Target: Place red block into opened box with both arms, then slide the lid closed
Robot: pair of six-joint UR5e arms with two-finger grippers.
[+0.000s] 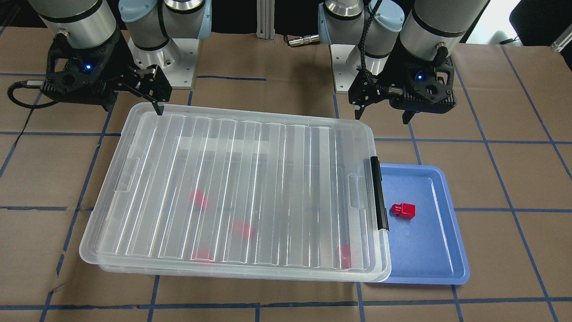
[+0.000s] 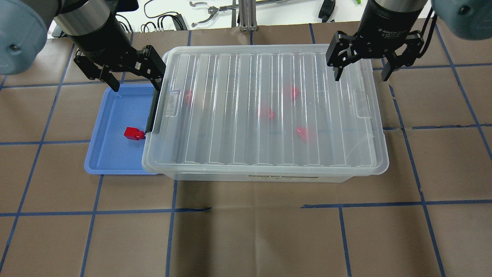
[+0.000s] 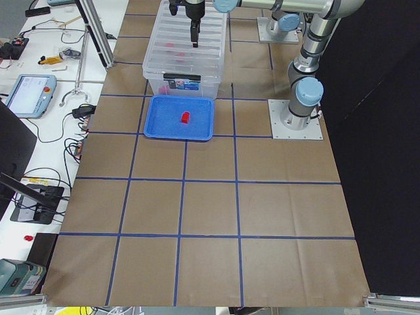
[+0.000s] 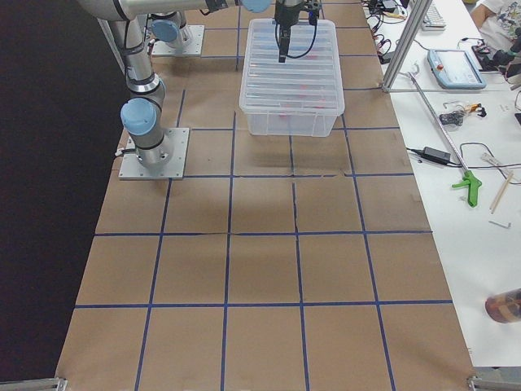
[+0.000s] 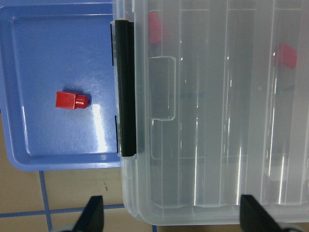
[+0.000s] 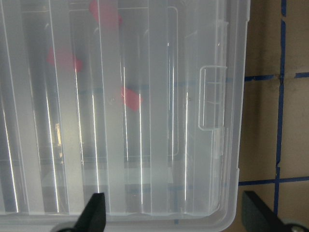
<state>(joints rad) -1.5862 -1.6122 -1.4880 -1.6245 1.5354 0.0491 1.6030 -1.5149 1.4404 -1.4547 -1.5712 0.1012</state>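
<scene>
On the brown-papered tabletop (image 2: pixel 246 231), the red block (image 2: pixel 133 133) looks light, rigid, slick, best pinched across its flat cube sides. Left jaws, right jaws: both spread, empty.

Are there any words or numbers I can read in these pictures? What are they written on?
"2F Adaptive": white print on the black body of the right gripper; the rest of that line is too blurred to read.
"STORAGE BOX": faint, on the strip label on the box side wall; the smaller print beside it is unreadable.
The sticker on the box's end: too small to read.
</scene>
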